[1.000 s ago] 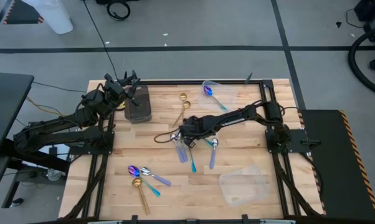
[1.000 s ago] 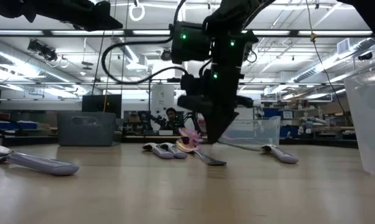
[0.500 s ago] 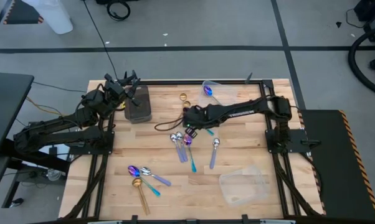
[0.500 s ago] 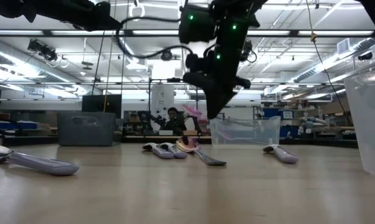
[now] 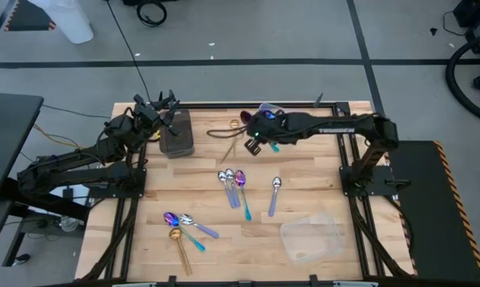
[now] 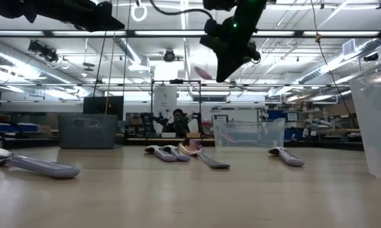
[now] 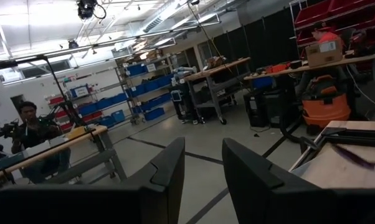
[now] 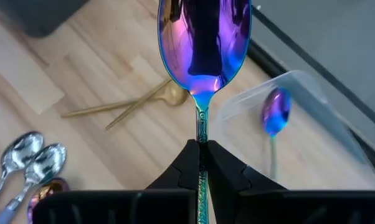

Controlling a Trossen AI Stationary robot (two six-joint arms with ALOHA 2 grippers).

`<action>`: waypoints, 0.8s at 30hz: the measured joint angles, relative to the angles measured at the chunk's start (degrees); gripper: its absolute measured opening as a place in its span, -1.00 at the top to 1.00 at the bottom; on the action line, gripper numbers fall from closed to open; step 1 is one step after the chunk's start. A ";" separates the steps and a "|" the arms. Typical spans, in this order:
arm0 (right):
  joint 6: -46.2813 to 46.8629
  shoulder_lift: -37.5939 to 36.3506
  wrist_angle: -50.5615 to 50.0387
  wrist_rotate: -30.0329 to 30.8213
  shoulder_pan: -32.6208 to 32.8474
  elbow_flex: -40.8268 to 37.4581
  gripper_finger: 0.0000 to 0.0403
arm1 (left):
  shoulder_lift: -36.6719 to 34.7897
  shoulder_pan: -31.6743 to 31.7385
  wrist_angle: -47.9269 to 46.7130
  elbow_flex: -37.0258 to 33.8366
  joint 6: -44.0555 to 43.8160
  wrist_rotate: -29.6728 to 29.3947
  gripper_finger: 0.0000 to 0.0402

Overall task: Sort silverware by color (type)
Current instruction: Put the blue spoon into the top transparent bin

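Observation:
An iridescent purple-blue spoon [image 8: 203,43] hangs high over the table's far middle, with my right gripper [image 5: 252,145] shut on it; the low view shows its bowl [image 6: 203,73] beside the gripper [image 6: 223,66]. Another purple spoon [image 8: 275,112] lies in a clear container [image 8: 312,106] ahead. Two gold spoons [image 5: 232,135] lie flat near it. Silver and purple spoons [image 5: 234,182] lie mid-table, one silver spoon [image 5: 275,191] to their right, and a mixed group [image 5: 182,225] at the near left. My left gripper [image 7: 203,168] is open and holds nothing at the far left, above the dark tray [image 5: 176,131]. My right gripper pinches the spoon's slim handle [image 8: 202,124] between its two fingertips, a short way behind the bowl. The spoon lies across the fingers, and its bowl sticks out to one side of them. It is lifted clear of the table.
A second clear container [image 5: 310,239] stands at the near right and fills the low view's right edge [image 6: 380,120]. A black cable [image 5: 216,131] loops over the far middle of the table. A person sits in the room beyond [image 6: 176,120].
My right gripper has risen from the spoons at mid-table and swung toward the far edge and the far clear container, taking the purple spoon with it, shut all the while. The spoon is now lifted high, clear of the table. The other spoons stay where they lay.

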 joint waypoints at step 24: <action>-17.73 -2.49 10.59 -0.16 -16.35 -12.62 0.88 | 0.00 0.00 -0.04 0.00 -0.09 0.00 0.42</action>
